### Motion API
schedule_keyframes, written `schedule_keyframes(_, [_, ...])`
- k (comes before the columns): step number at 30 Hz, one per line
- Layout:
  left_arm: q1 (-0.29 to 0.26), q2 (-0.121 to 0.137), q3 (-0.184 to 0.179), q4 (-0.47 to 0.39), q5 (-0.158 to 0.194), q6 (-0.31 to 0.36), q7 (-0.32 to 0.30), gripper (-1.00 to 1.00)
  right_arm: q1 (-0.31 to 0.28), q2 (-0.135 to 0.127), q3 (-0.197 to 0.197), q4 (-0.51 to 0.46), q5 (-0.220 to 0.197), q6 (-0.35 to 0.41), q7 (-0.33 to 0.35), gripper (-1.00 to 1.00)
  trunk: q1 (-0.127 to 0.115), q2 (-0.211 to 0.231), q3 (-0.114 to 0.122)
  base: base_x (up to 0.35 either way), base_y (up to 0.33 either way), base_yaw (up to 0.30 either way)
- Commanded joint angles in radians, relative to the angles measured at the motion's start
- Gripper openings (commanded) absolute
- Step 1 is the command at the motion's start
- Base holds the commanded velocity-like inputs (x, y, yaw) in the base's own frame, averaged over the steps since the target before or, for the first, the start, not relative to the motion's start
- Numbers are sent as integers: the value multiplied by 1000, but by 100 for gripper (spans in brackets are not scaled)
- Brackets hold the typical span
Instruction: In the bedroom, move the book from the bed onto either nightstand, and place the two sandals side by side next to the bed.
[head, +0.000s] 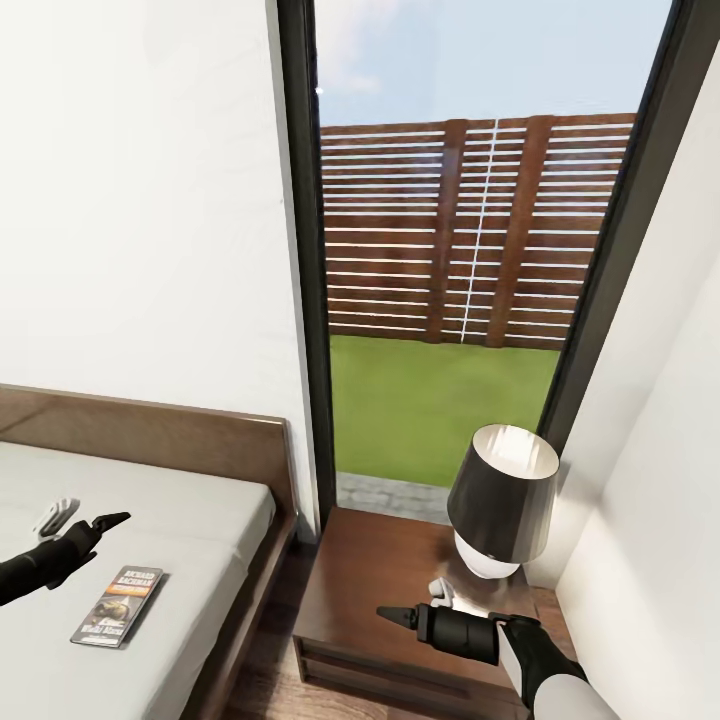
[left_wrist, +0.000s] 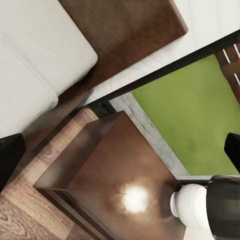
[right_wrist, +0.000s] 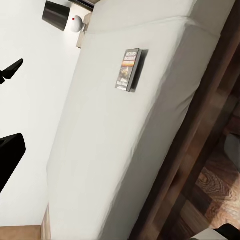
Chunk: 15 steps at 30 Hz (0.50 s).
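The thin dark paperback book with its orange band and white lettering lies flat on the pale grey-white mattress of the dark-brown wooden bed, near the mattress's right edge; the right wrist view shows it the same way, flat and close to the mattress edge. The black left end effector hovers over the mattress just far-left of the book, not touching it, with its fingers parted. The black right end effector hangs over the near part of the glossy dark-brown nightstand, which stands just right of the bed; whether its fingers are apart or together cannot be told. On the nightstand's far right stands a lamp with a black shade and round white base, also seen in the left wrist view to the right of a bright reflection on the nightstand top.

The floor is brown wood plank and the walls are white. Behind the nightstand, a tall black-framed window shows green lawn, a slatted brown fence and blue sky.
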Motion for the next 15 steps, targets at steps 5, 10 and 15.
schedule_keyframes(5, [-1, 0, 2, 0, -2, 5, -6, 100, -1, 2, -8, -2, 8, 10, 6, 100, 0, -2, -2, 0, 0, 0])
schedule_keyframes(10, [-1, -1, 2, 0, -2, 5, -8, 100, -1, 2, -8, -2, 8, 10, 6, 100, 0, -2, -2, 0, 0, 0])
schedule_keyframes(15, [-1, -2, 2, 0, -2, 5, -7, 100, -1, 2, -8, -2, 8, 10, 6, 100, 0, -2, -2, 0, 0, 0])
